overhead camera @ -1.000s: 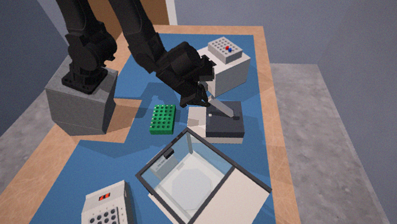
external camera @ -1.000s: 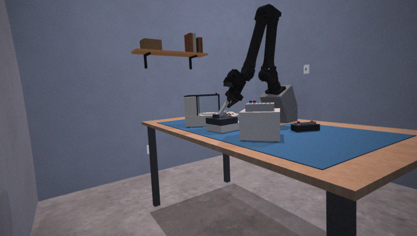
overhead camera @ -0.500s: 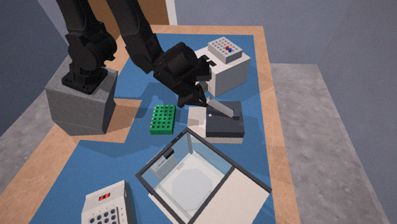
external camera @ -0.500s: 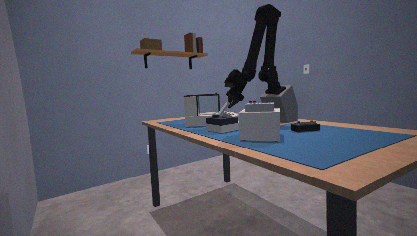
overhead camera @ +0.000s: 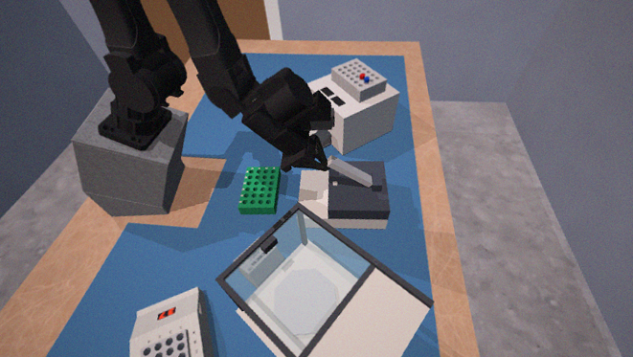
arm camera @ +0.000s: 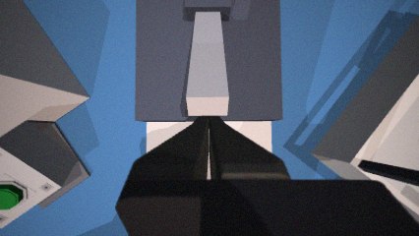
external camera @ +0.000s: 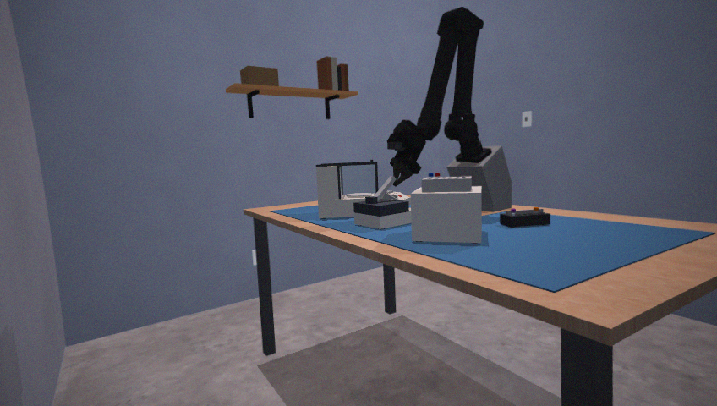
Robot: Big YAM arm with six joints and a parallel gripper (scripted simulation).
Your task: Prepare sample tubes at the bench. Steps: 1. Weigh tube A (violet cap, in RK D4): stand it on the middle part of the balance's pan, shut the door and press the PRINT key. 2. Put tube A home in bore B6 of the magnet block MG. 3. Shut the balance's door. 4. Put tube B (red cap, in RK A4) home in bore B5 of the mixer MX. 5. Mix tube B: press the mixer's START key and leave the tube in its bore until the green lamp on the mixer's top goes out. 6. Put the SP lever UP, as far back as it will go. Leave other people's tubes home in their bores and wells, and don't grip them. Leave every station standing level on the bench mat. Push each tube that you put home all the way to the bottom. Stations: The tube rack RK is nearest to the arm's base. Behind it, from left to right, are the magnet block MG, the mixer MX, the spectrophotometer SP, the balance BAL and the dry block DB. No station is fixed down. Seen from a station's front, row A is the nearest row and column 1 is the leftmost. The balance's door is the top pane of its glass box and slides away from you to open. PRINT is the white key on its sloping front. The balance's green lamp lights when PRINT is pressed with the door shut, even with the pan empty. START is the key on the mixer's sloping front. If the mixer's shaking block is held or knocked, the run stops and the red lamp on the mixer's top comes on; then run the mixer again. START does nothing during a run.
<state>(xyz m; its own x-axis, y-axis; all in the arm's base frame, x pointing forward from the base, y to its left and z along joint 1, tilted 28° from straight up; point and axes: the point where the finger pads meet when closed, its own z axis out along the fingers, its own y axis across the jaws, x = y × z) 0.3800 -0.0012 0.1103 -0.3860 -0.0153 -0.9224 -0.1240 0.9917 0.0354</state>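
The pale SP lever (overhead camera: pixel 351 173) (external camera: pixel 385 189) (arm camera: pixel 208 59) slants up from its pivot toward the front of the spectrophotometer (overhead camera: pixel 357 204) (external camera: pixel 380 207) (arm camera: pixel 157 74). My gripper (overhead camera: pixel 326 167) (external camera: pixel 396 183) (arm camera: pixel 209 117) is shut and empty, its tips close to the lever's raised free end; contact is unclear. The red-capped tube (overhead camera: pixel 362 76) (external camera: pixel 437 174) is in the mixer's block beside a blue cap (overhead camera: pixel 366 79) (external camera: pixel 430 174). A violet cap (external camera: pixel 512 211) shows on the magnet block (external camera: pixel 524 219). The balance (overhead camera: pixel 367 335) has nothing on its pan (overhead camera: pixel 303 299); its door looks shut.
The mixer (overhead camera: pixel 368 121) (external camera: pixel 446 216) stands left of the spectrophotometer. The green tube rack (overhead camera: pixel 259 209) is in front of it. The balance's glass box rises close on the right. The dry block (overhead camera: pixel 194 323) stands beyond the balance. An orange cap (external camera: pixel 535 208) is also on the magnet block.
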